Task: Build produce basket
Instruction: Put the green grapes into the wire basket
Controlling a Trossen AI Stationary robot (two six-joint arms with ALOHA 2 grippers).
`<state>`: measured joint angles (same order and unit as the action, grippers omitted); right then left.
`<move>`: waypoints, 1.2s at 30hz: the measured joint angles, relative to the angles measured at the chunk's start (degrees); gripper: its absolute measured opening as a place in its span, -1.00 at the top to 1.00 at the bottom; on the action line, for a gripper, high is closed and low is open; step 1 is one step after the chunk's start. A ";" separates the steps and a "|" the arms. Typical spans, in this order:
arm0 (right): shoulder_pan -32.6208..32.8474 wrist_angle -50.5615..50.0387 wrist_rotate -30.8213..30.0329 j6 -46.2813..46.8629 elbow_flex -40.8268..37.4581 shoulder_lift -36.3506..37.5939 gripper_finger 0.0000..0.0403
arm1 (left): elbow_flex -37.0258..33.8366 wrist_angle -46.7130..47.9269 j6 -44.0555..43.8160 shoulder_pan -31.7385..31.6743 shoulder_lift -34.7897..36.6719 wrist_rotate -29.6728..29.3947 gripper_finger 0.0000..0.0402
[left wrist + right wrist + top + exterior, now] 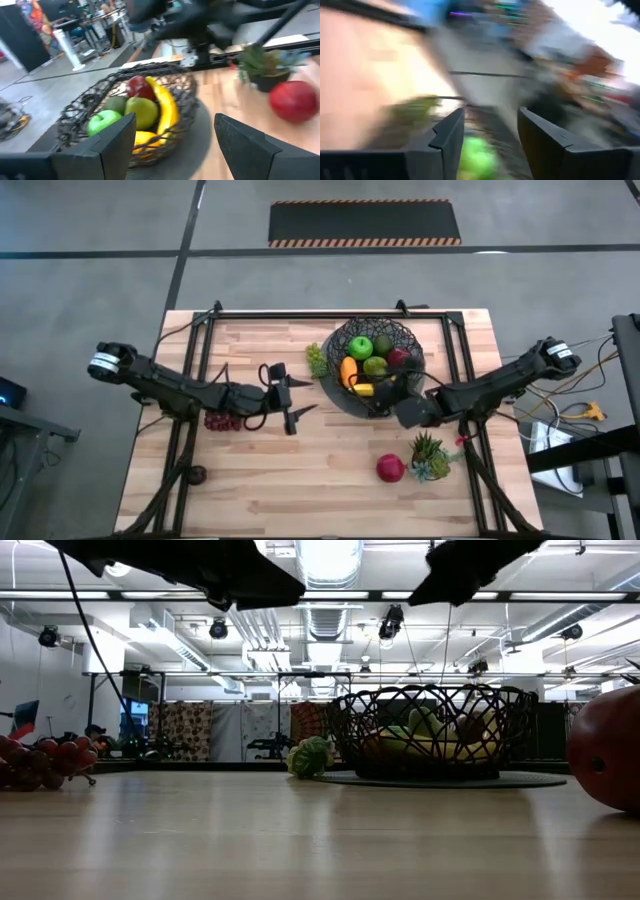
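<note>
While the right gripper (388, 392) hangs over the near rim of the round black woven-wire basket (340, 340), filling appears well under way: green apple (360, 347), dull green pear (375, 366), dark red apple (398, 359), orange piece (348, 370) and yellow banana (363, 389) all lie inside. Right fingers (447, 135) spread apart with nothing seen between them in the blurred wrist view; probably just after a drop, though not certain. Basket sits at the far middle of the pale wooden table (300, 490), toward the right.

Still outside: light green grapes (317, 360) touching or just beside the basket's left rim; dark purple grapes (222, 421) close under the left arm; a red fruit (391, 468) near the front right; a small dark round item (197, 474) at front left, too small to identify.

Left gripper (285, 395) at mid-table, fingers (112, 142) parted and empty, aimed toward the basket.

Next move, by judgement: lift the right gripper clear of the wire rim, then go for the red fruit. Hazard: small spiky green potted plant (430, 455) stands just beside that fruit, on the right arm's side; approach needs care not to tip it. Purple grapes better left to the left arm.
</note>
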<state>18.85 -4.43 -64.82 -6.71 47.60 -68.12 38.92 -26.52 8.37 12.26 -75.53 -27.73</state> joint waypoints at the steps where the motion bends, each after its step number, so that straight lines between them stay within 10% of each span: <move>1: -0.81 -0.01 7.85 -0.99 0.02 0.61 0.20 | 0.02 0.00 0.24 -0.87 0.00 0.00 -0.25; 6: -6.67 0.94 39.99 -8.31 -0.57 2.97 0.43 | 0.13 0.05 3.96 -7.40 0.00 3.53 -0.25; 17: -28.13 26.93 24.49 -15.09 -1.71 5.82 0.80 | 1.46 -2.43 1.02 -27.13 0.27 15.00 -0.25; 27: -28.29 -0.86 28.32 3.79 -0.78 13.32 0.95 | 2.17 3.63 -6.77 -27.95 -0.37 16.26 -0.25; 36: -22.55 -2.24 30.80 7.46 -5.56 14.45 0.96 | 3.63 14.95 -6.55 -27.00 -0.42 26.28 -0.25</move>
<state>-3.70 -6.67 -34.02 0.75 42.03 -53.67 42.54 -11.57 1.82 -14.74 -75.94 -1.45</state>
